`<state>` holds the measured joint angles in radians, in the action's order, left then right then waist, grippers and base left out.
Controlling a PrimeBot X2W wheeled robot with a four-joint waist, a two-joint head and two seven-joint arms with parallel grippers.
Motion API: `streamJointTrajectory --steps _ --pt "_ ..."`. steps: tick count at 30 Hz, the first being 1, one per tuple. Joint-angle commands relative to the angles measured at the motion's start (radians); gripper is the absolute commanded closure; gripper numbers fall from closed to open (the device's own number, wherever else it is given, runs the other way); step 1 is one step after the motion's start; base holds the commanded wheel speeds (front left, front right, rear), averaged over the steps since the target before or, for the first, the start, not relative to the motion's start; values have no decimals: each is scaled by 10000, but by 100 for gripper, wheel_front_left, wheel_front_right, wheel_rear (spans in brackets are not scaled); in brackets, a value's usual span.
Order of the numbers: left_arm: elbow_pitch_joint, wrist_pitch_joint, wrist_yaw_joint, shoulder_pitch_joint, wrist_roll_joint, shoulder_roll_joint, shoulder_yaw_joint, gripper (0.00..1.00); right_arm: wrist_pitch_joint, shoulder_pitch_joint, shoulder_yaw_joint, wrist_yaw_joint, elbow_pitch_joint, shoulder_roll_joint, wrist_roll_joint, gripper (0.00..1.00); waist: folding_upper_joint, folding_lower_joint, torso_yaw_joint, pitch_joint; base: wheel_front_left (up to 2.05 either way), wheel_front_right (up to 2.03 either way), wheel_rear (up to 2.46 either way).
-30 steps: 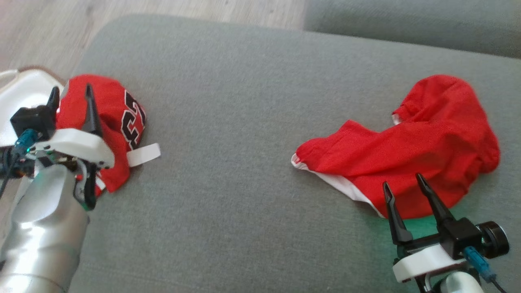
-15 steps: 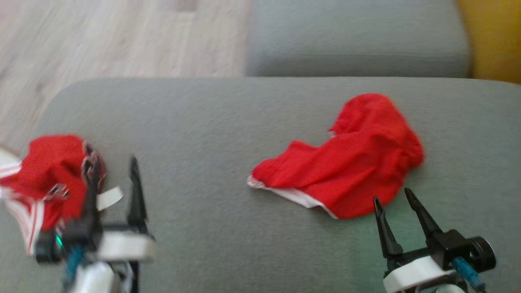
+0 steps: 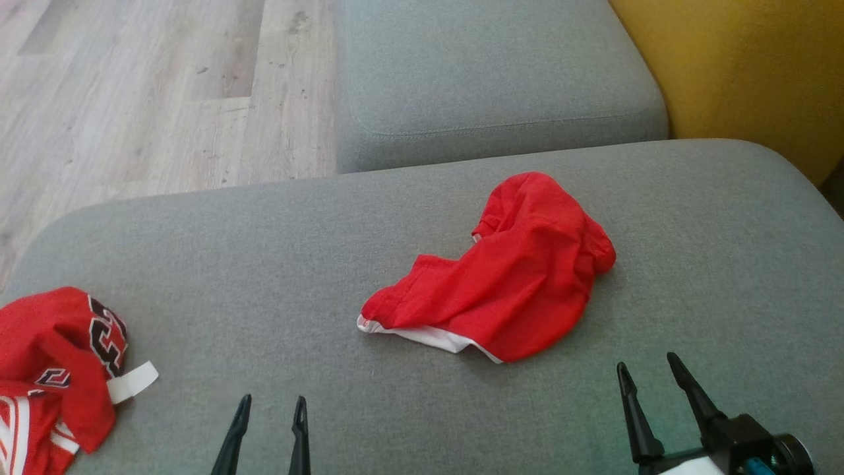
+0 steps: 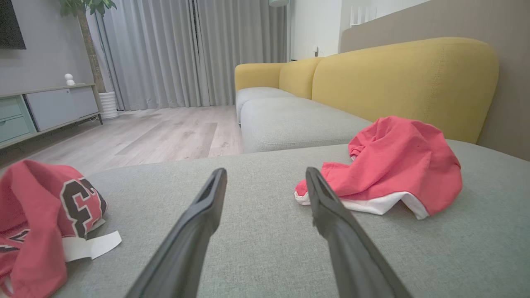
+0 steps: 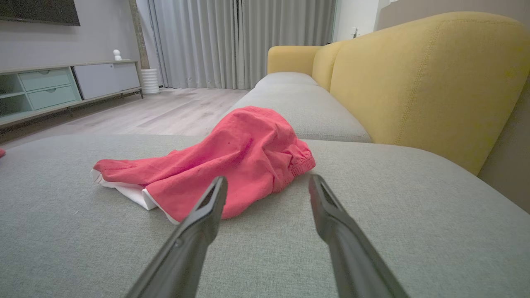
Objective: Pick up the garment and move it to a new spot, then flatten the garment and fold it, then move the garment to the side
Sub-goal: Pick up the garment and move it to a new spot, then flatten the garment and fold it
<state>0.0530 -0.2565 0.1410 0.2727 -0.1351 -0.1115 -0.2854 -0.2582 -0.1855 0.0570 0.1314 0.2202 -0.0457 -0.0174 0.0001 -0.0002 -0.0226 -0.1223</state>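
While both agape and empty, left pincer (image 3: 273,398) and right pincer (image 3: 646,360) over grey cushion (image 3: 264,264); black "3" on red jersey (image 3: 53,336)

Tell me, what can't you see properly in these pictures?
- Numbered red garment: head view, left and bottom edges cut it off; folds hide part of its number.
- Plain red garment: head view, crumpled, so its folds hide its real shape.
- Left gripper: head view, bottom edge cuts off everything below its fingers.
- White thing on the cabinet: left wrist view, too small to tell.
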Motion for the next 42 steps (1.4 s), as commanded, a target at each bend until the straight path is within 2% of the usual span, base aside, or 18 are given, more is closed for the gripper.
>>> streamJointTrajectory --steps 1,14,29,42 --pt "-288 -52 32 -492 152 128 414 0 -36 317 192 -7 -302 -46 32 0 -1 2 -20 -10 0 0 0" --pt "-283 -53 -161 -525 347 498 888 0 -36 375 473 -7 -223 -46 154 0 -1 2 146 24 0 0 0" --pt "-138 -53 -209 -543 354 603 960 0 -36 441 517 -7 -210 -45 151 0 -1 2 247 42 0 0 0" --pt "-19 -53 -164 -674 237 611 661 0 -36 618 579 -7 -250 -45 126 0 -1 2 -277 278 0 0 0"
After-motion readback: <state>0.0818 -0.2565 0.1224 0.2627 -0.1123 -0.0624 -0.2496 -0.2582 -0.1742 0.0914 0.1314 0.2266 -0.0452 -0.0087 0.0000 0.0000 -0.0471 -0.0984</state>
